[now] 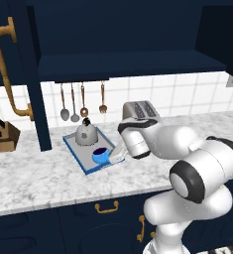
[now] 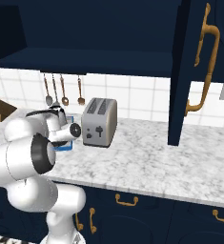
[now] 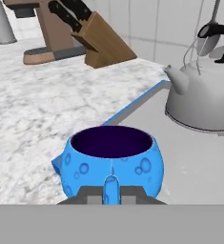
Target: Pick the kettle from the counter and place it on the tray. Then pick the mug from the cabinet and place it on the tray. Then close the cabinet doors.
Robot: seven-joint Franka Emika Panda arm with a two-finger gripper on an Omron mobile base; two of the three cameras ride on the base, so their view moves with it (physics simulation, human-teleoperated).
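Blue mug [image 3: 111, 162] sits on the tray [image 1: 77, 153] beside the kettle [image 1: 86, 133].
The jaws are clamped on the mug's little handle; tray rests on the marbled counter [image 1: 33, 178].

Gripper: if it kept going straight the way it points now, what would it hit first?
The mug it is already shut on sits directly ahead of the gripper. Past the mug comes the tray's blue rim, then bare counter towards the knife block; depth there is hard to judge.
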